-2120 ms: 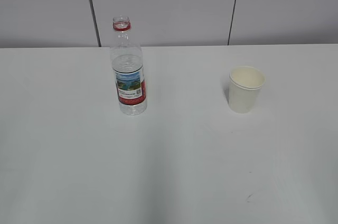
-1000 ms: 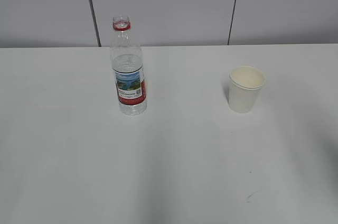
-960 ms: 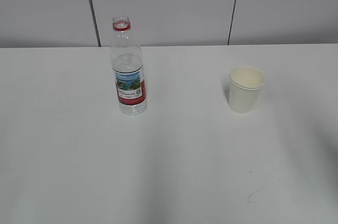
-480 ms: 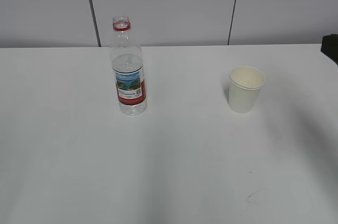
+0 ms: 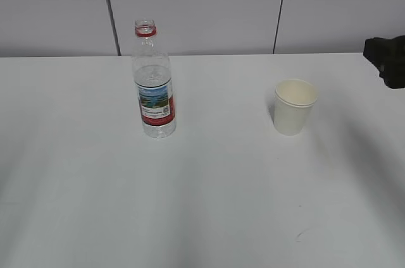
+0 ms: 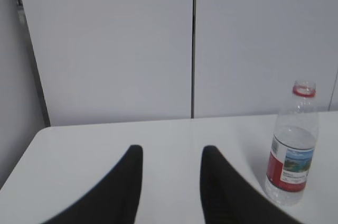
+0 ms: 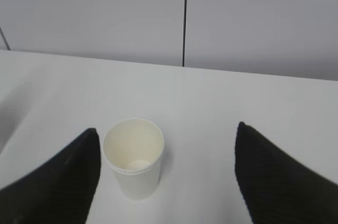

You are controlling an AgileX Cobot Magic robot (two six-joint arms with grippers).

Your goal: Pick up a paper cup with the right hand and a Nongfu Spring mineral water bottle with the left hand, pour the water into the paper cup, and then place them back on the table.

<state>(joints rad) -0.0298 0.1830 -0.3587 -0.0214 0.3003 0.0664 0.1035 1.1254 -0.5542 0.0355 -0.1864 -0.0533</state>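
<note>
The clear bottle (image 5: 154, 85) with red neck ring and red-and-white label stands upright, uncapped, left of centre on the white table (image 5: 202, 192). It shows at the right in the left wrist view (image 6: 292, 152). The cream paper cup (image 5: 295, 106) stands upright and empty at the right. My right gripper (image 7: 166, 134) is open wide; the cup (image 7: 133, 156) sits ahead, close to its left finger. Its dark tip (image 5: 387, 59) enters the exterior view at the right edge. My left gripper (image 6: 171, 152) is open and empty, left of the bottle.
A grey panelled wall (image 5: 202, 6) runs behind the table. A small dark scuff mark (image 5: 298, 237) lies on the table near the front right.
The right arm has come into the exterior view from the right edge, moving left toward the cup. Bottle and cup have not moved.
</note>
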